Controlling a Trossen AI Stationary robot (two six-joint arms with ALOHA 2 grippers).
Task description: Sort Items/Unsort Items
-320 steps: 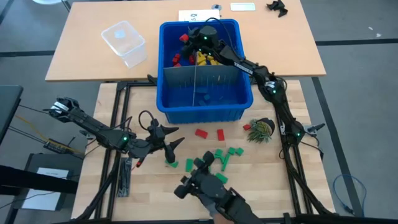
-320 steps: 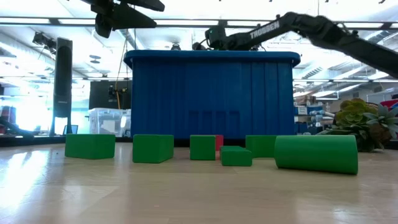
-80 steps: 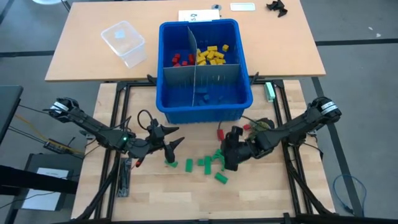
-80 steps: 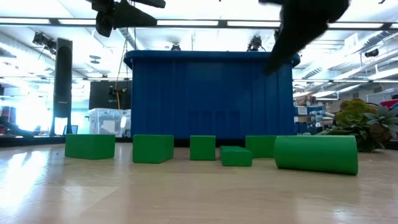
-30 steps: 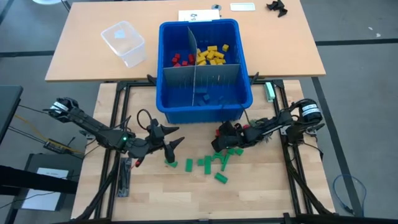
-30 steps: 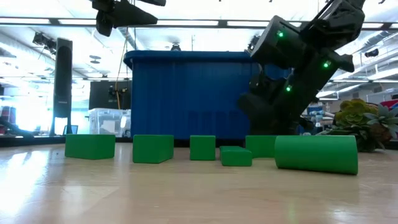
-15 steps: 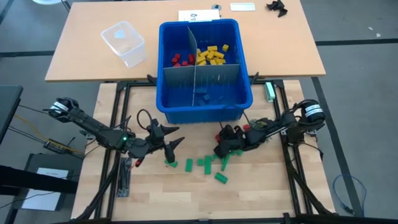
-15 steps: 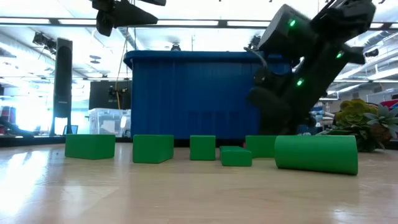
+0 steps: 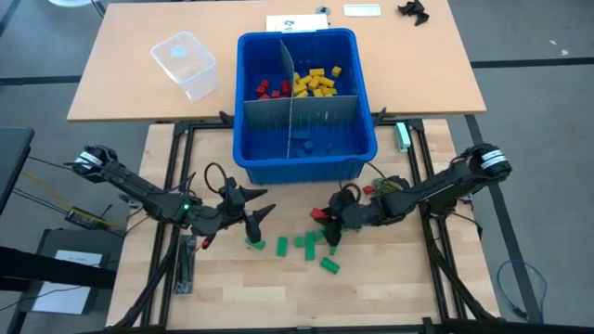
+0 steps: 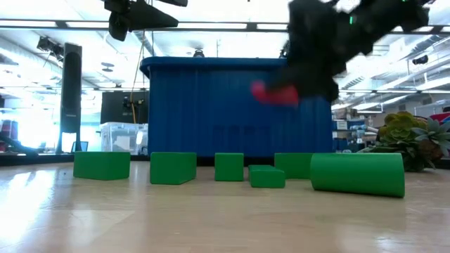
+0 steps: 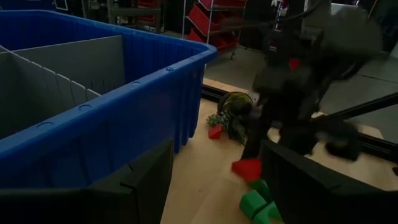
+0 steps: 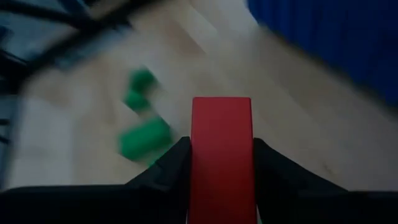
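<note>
Now that the right gripper [image 12: 221, 163] has clamped and lifted a red block [image 12: 221, 152] | left gripper [image 9: 249, 211] waits, fingers apart | next: bin [image 9: 306, 169].

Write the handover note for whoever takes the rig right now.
Right gripper: shut on a red block, lifted off the table in front of the blue bin.
Left gripper: open, empty, waiting at front left.
Done: red blocks and yellow blocks lie in the bin's rear compartments.
Left: green blocks scattered on the table, plus one red wedge by the plant.
</note>
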